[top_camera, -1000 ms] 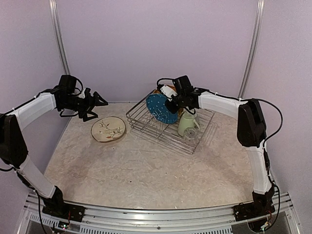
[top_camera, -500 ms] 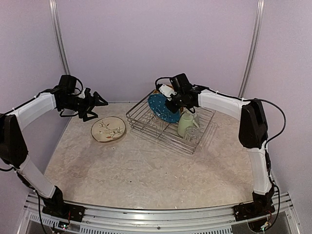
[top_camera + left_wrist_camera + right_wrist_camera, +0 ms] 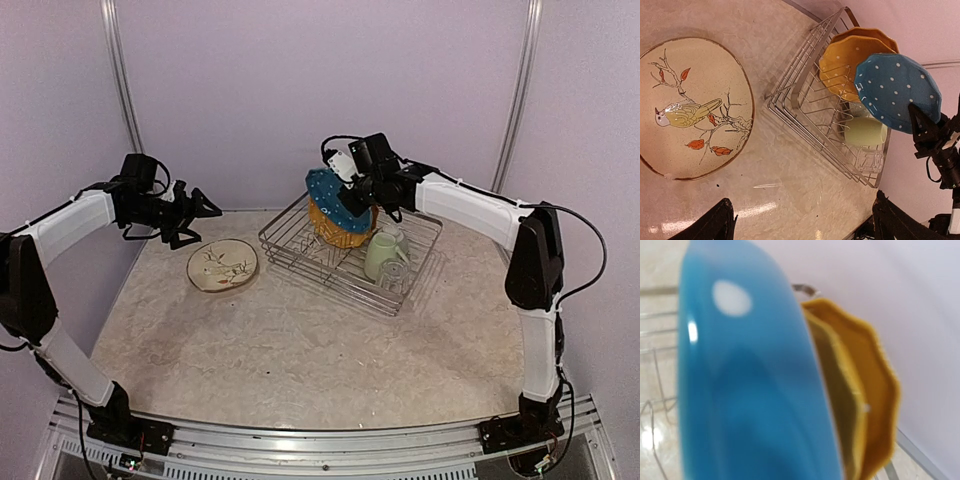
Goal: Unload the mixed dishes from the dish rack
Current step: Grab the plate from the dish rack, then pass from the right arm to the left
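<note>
Right end effector gripping blue dotted plate above rack, left end effector wide open, empty, near cream plate

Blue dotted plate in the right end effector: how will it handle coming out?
The blue dotted plate looks glazed and glossy, so likely slick; held only at its rim by the right end effector, it may pivot. Rigid ceramic by the look, probably chips if it knocks the orange plates alongside.

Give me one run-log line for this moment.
right pincer: shut on blue plate, above dish rack | left pincer: open near cream plate | racked: orange plates, mug, glass
</note>
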{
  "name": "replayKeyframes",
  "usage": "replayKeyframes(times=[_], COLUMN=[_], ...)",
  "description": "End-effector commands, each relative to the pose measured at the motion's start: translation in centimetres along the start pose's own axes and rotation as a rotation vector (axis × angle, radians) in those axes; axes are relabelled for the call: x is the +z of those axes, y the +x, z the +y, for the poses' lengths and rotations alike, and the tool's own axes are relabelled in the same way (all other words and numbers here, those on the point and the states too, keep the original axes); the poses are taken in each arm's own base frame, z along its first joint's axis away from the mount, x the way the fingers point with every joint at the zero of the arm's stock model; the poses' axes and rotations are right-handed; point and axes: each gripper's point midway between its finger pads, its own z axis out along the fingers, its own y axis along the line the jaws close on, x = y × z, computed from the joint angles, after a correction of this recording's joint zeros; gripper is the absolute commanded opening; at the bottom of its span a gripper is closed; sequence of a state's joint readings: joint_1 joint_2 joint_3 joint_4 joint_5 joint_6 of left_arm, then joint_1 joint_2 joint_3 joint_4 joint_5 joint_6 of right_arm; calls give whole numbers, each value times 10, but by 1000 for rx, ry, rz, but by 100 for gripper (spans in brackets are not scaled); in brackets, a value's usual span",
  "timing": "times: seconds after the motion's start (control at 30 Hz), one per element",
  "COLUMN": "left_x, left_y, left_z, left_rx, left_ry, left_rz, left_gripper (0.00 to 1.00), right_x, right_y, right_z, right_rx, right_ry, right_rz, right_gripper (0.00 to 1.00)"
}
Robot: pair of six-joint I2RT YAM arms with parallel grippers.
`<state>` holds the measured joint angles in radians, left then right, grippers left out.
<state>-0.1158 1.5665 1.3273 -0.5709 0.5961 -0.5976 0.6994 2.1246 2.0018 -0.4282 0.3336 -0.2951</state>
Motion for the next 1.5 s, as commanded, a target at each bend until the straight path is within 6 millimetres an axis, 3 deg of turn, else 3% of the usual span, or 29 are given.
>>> replayKeyframes(times=[0.0,0.23,0.4,0.53,0.73,1.13,1.47], left_x=[0,-1,0,-3,-9,5,9], left_y=[-1,4,10,20,30,56,59], left_z=[-9,-19,-41,-71,-90,-106,-106], left_rx=[10,25,79,80,100,146,111], left_ry=[21,57,163,363,496,527,584], left_rz=[12,30,48,116,149,222,252], left_gripper=[91,91,91,91,89,92,82], right_x=[-70,-84,-97,-115,-142,-145,-141], right_y=[-71,-61,-60,-67,-82,-107,-118], right_z=[-50,-30,-26,-26,-22,32,65], right_rx=[239,465,675,832,926,1079,1175], right_ry=[92,-52,-179,-298,-446,-834,-974], right_rz=[-239,-301,-353,-425,-519,-617,-654], right_gripper=[0,0,0,0,0,0,0])
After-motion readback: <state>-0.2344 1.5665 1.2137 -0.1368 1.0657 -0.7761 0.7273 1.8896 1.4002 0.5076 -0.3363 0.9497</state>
